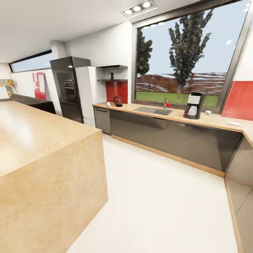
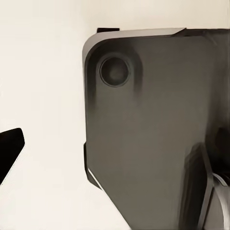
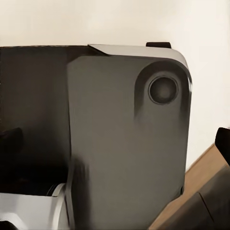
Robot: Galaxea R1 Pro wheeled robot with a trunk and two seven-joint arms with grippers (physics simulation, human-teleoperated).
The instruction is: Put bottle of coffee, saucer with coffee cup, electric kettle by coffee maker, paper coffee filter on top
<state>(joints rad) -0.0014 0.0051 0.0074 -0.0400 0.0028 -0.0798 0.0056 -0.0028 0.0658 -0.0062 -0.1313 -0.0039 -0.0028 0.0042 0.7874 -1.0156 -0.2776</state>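
Left wrist view: one dark fingertip [image 2: 10, 146] is showing over pale floor, beside the robot's grey base [image 2: 153, 129]; finger spacing cannot be determined. Right wrist view: one dark fingertip [image 3: 223, 143] is showing beside the same base [image 3: 124, 143]; spacing likewise cannot be determined.

Well away from the fingers, the coffee maker [image 1: 194, 105] is standing on the kitchen countertop [image 1: 214, 120]. The coffee cup [image 1: 208, 112] is sitting near it, the saucer [image 1: 233, 123] farther along. The electric kettle [image 1: 118, 101] is standing at the far end, beyond the sink [image 1: 153, 110]. A tan island [image 1: 42, 154] is occupying the foreground.

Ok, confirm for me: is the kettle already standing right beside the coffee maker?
No: the kettle stands at the countertop's far end, past the sink from the coffee maker.
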